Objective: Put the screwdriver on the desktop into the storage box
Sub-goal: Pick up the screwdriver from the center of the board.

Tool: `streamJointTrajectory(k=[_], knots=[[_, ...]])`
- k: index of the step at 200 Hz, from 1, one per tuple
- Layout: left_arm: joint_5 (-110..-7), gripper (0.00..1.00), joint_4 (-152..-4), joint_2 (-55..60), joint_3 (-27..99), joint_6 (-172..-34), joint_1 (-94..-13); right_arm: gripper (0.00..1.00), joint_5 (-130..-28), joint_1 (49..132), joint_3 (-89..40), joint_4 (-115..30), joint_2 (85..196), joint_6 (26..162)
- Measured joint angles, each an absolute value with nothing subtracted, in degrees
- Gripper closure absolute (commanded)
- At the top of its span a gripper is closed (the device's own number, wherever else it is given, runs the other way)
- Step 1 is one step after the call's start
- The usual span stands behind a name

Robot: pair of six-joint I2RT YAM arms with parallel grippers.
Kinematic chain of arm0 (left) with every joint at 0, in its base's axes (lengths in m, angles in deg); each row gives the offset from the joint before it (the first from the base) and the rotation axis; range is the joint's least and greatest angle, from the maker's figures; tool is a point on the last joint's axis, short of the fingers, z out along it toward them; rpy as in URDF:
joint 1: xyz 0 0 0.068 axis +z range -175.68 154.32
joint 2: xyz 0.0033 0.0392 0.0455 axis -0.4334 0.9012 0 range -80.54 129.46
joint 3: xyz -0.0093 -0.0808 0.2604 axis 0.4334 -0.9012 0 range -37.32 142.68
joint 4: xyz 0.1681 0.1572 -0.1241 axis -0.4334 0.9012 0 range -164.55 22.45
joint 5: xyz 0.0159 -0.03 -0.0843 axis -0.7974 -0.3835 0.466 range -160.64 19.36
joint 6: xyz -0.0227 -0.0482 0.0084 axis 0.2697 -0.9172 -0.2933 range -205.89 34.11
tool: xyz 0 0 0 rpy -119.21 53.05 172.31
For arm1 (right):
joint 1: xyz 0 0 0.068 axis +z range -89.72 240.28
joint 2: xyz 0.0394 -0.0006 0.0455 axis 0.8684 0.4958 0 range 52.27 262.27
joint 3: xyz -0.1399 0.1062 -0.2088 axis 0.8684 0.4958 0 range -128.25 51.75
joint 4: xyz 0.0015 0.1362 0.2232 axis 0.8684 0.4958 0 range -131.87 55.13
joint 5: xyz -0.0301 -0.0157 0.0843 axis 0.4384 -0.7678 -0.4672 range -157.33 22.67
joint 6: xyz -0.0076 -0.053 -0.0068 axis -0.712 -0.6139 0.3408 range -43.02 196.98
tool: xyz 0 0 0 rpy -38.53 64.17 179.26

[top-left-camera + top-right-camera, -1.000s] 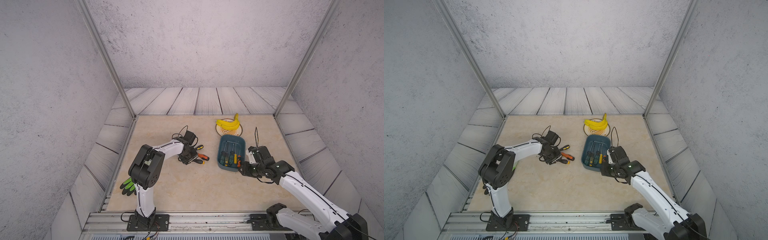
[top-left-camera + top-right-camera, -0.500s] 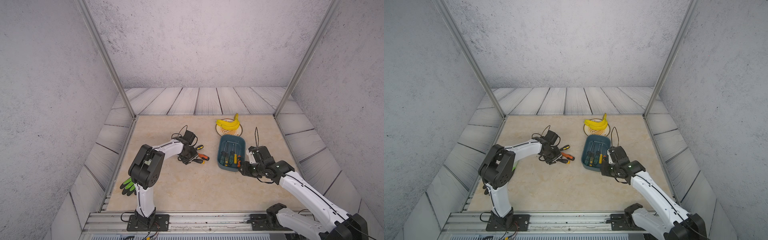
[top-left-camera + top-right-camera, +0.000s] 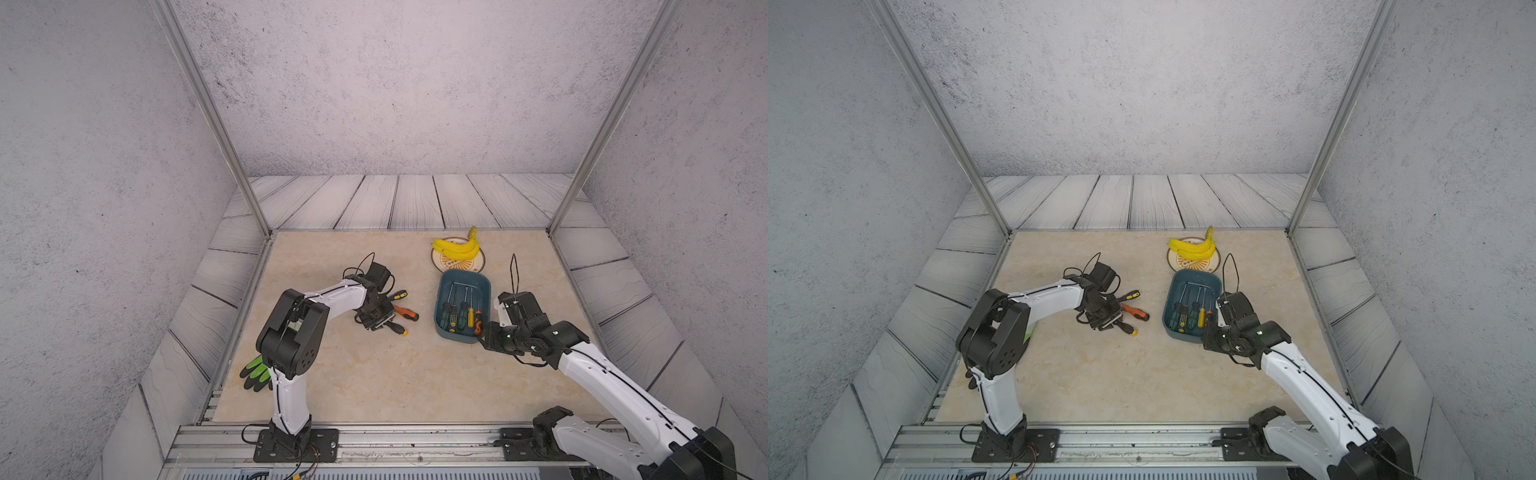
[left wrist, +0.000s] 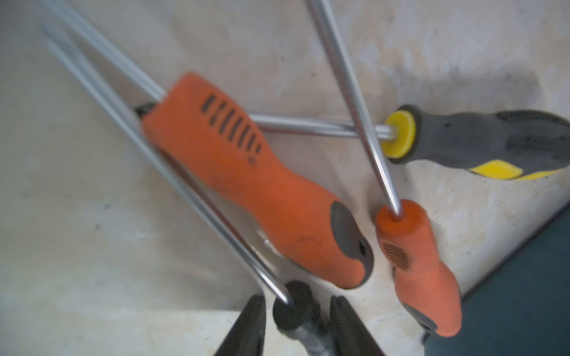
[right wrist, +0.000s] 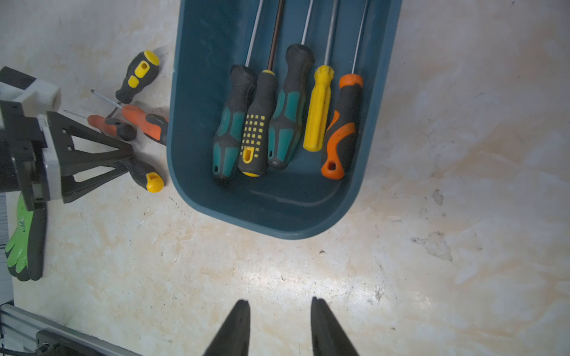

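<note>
The right gripper (image 5: 279,303) is held over bare desktop (image 3: 374,386), just short of the near end of the storage box (image 3: 455,337). Its jaws are spread and nothing is found between them.

Further in, the left gripper (image 4: 297,297) is set down on a pile of loose screwdrivers. This pile is located to the left of the storage box, near it but not touching it. The black-handled screwdriver (image 5: 145,176) with the yellow end cap is straddled at the neck of its handle, with one jaw on either side. Whether the handle is already pinched cannot be told from the wrist view.

The jaws are placed across the tool's long axis. The yellow cap is pointed toward the box and the shaft is directed away from it, touching the large orange handle (image 4: 256,185). The left arm is judged the nearer one for this pick, and the orange tool may be disturbed on lifting.

Beyond the pile, five screwdrivers are stored side by side in the box, with handles at the near end and shafts toward the far end. The straddled tool is thus laid roughly crosswise to the box's long axis. A carry to the right, with the tool turned into line, is judged necessary.
</note>
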State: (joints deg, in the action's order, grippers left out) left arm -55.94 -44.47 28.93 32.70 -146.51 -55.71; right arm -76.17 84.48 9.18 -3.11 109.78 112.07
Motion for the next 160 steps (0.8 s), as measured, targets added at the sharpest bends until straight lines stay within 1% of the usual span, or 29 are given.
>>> streamJointTrajectory(k=[27, 47, 60, 68, 91, 100, 122, 147, 160], knots=[[-55.8, 0.55, -44.5, 28.9, 32.8, -146.6, -55.7, 0.63, -76.0, 84.5, 9.2, -3.1, 109.8, 112.1], [-55.8, 0.58, -44.3, 29.0, 32.9, -146.6, -55.7, 0.63, -75.7, 84.5, 9.2, -3.1, 109.8, 112.1], [-55.8, 0.61, -44.1, 29.1, 32.9, -146.4, -55.7, 0.63, -75.6, 84.5, 9.2, -3.1, 109.8, 112.2], [-55.8, 0.65, -43.9, 29.2, 32.9, -146.3, -55.7, 0.63, -75.5, 84.5, 9.2, -3.1, 109.8, 112.2], [-55.8, 0.69, -43.2, 29.3, 33.1, -145.7, -55.7, 0.63, -75.3, 84.5, 9.2, -3.1, 109.8, 112.2], [-55.8, 0.73, -43.1, 29.3, 33.1, -145.7, -55.7, 0.63, -75.2, 84.5, 9.2, -3.1, 109.8, 112.3], [-55.4, 0.74, -42.8, 29.3, 33.0, -145.7, -55.7, 0.63, -75.1, 84.5, 9.2, -3.1, 109.8, 112.4], [-54.8, 0.79, -43.1, 29.3, 32.7, -145.7, -55.6, 0.63, -75.1, 84.5, 9.3, -3.2, 109.8, 112.4], [-54.7, 0.85, -43.5, 28.9, 32.2, -145.7, -55.6, 0.63, -75.0, 84.5, 9.5, -3.2, 109.8, 112.4]])
